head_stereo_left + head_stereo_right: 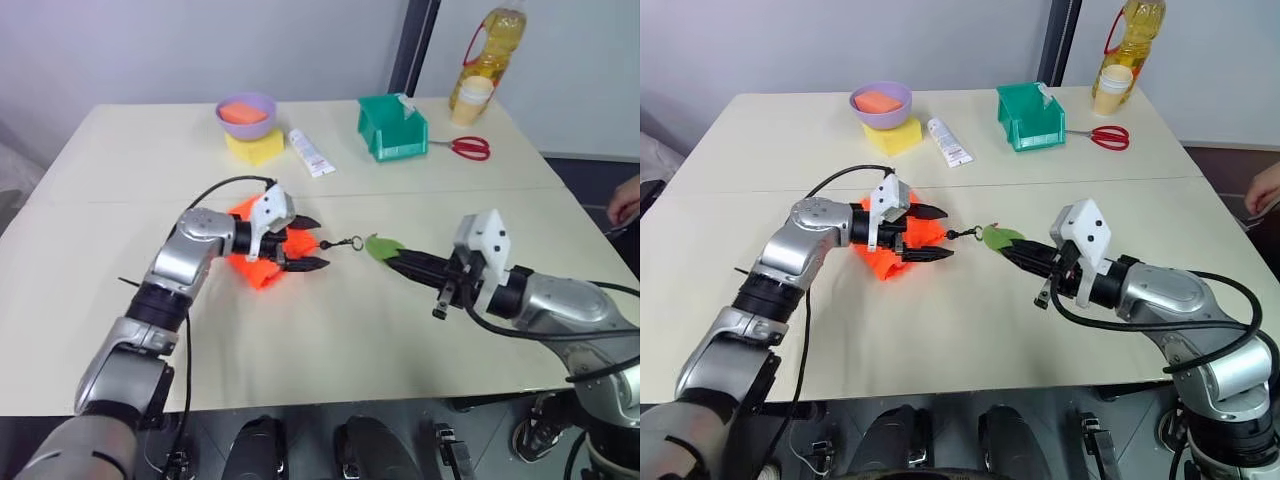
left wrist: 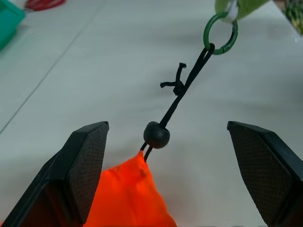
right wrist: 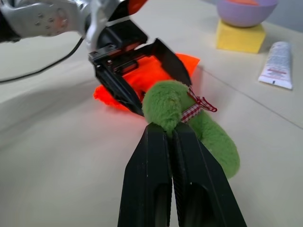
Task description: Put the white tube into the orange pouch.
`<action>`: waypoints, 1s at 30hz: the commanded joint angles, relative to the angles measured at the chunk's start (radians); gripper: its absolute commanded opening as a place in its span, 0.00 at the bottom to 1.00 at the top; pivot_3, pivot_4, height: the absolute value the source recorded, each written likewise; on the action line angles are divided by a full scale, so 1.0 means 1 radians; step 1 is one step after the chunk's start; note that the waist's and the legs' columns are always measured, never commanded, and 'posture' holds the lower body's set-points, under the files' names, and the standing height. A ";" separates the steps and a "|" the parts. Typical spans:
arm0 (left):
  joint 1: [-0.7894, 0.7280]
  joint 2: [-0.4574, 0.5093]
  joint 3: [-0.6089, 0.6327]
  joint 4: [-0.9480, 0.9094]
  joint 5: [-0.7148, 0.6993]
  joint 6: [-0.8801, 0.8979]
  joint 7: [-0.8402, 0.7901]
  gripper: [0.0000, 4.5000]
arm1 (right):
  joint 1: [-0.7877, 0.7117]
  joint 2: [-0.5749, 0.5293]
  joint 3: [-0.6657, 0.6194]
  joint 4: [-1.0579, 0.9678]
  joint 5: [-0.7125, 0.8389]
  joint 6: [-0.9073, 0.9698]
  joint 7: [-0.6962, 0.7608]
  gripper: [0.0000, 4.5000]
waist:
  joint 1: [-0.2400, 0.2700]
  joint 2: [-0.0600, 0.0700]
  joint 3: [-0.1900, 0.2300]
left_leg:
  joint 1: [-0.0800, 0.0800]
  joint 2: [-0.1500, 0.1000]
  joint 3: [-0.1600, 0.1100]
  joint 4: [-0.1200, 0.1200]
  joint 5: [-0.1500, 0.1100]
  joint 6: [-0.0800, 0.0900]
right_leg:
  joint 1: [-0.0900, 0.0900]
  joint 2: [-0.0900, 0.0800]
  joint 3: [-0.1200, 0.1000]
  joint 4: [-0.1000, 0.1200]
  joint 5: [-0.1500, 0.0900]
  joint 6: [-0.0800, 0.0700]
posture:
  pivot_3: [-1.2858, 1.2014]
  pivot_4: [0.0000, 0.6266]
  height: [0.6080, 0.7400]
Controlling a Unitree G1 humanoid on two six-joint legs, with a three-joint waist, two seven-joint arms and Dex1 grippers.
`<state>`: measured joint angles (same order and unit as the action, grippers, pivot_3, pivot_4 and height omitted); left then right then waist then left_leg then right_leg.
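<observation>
Risk was the orange pouch (image 1: 262, 262) at mid-tabletop: left end effector (image 1: 303, 243) gaped over it, right end effector (image 3: 172, 137) was closed on the green tag (image 3: 189, 124); a tug could cinch its mouth.

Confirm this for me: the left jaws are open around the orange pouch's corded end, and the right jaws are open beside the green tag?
Not quite. The right gripper has its jaws shut on the green tag, as the right wrist view shows. The rest holds: the left gripper stands open around the corded end of the orange pouch.
</observation>
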<state>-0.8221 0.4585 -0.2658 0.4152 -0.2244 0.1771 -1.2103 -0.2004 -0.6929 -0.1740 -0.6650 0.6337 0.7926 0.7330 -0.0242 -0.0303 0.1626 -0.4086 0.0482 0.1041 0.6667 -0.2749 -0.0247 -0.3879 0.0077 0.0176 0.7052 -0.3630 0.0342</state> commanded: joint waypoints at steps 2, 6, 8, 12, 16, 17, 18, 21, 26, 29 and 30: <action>-0.085 -0.016 -0.003 0.150 0.047 -0.092 -0.071 0.96 | -0.009 -0.045 0.028 -0.038 -0.018 -0.052 0.023 0.00 | 0.006 0.000 0.000 | 0.000 0.000 0.000 0.000 0.000 0.000 | 0.000 0.000 0.000 0.000 0.000 0.000 | 0.52 0.24 1.00; -0.127 -0.027 -0.002 0.249 0.067 -0.132 -0.135 0.96 | -0.005 -0.090 0.070 -0.049 -0.051 -0.085 0.045 0.00 | 0.009 0.000 0.000 | 0.000 0.000 0.000 0.000 0.000 0.000 | 0.000 0.000 0.000 0.000 0.000 0.000 | 0.52 0.24 1.00; -0.140 -0.028 -0.007 0.285 0.085 -0.154 -0.165 0.96 | 0.004 -0.107 0.072 -0.056 -0.051 -0.090 0.053 0.00 | 0.009 0.000 0.000 | -0.001 0.000 0.000 0.000 0.000 0.000 | -0.001 0.000 0.000 0.000 0.000 0.000 | 0.52 0.24 1.00; -0.167 -0.041 -0.008 0.351 0.110 -0.190 -0.194 0.96 | 0.043 -0.158 0.054 -0.077 -0.055 -0.098 0.077 0.00 | 0.010 0.000 0.000 | -0.001 0.000 0.000 0.001 0.000 0.000 | -0.001 0.000 0.000 0.000 0.000 0.000 | 0.52 0.24 1.00; -0.199 -0.072 -0.015 0.416 0.138 -0.226 -0.219 0.96 | 0.082 -0.201 0.035 -0.089 -0.065 -0.112 0.095 0.00 | 0.011 0.000 0.000 | -0.001 0.000 0.000 0.001 0.000 0.000 | 0.000 0.000 0.000 0.000 0.000 0.000 | 0.52 0.24 1.00; -0.205 -0.079 -0.014 0.430 0.144 -0.234 -0.221 0.96 | 0.085 -0.205 0.033 -0.085 -0.068 -0.114 0.093 0.00 | 0.011 0.000 0.000 | -0.001 0.000 0.000 0.001 0.000 0.001 | 0.000 0.000 0.000 0.000 0.000 0.000 | 0.52 0.24 1.00; -0.215 -0.091 -0.013 0.446 0.149 -0.244 -0.222 0.96 | 0.091 -0.208 0.029 -0.078 -0.079 -0.121 0.088 0.00 | 0.011 0.000 0.000 | -0.001 0.000 0.000 0.001 0.000 0.001 | 0.000 0.000 0.000 0.000 0.000 0.000 | 0.52 0.24 1.00; -0.242 -0.119 -0.008 0.487 0.162 -0.263 -0.228 0.96 | 0.102 -0.210 0.022 -0.059 -0.099 -0.134 0.079 0.00 | 0.011 0.000 0.000 | -0.001 0.000 0.000 0.001 0.000 0.001 | 0.000 0.000 0.000 0.000 0.000 0.000 | 0.52 0.24 1.00; -0.276 -0.142 -0.010 0.549 0.192 -0.310 -0.240 0.96 | 0.113 -0.205 0.021 -0.040 -0.120 -0.154 0.077 0.00 | 0.009 0.000 0.000 | -0.001 0.000 0.000 0.001 0.000 0.000 | -0.001 0.000 0.000 0.000 0.000 0.000 | 0.52 0.24 1.00; -0.294 -0.148 -0.017 0.588 0.218 -0.348 -0.247 0.96 | 0.117 -0.201 0.027 -0.035 -0.128 -0.162 0.078 0.00 | 0.008 0.000 0.000 | -0.001 0.000 0.000 0.001 0.000 0.000 | -0.001 0.000 0.000 0.000 0.000 0.000 | 0.52 0.24 1.00; -0.300 -0.148 -0.018 0.599 0.226 -0.360 -0.247 0.96 | 0.118 -0.201 0.029 -0.035 -0.129 -0.164 0.078 0.00 | 0.009 0.000 0.000 | -0.001 0.000 0.000 0.001 0.000 0.000 | -0.001 0.000 0.000 0.000 0.000 0.000 | 0.52 0.24 1.00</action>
<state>-1.0848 0.3103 -0.2864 1.0113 -0.0098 -0.1511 -1.4487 -0.0820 -0.8904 -0.1276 -0.6877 0.5122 0.6476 0.8105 -0.0149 -0.0304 0.1626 -0.4095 0.0483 0.1040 0.6682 -0.2748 -0.0243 -0.3886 0.0079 0.0175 0.7054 -0.3630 0.0342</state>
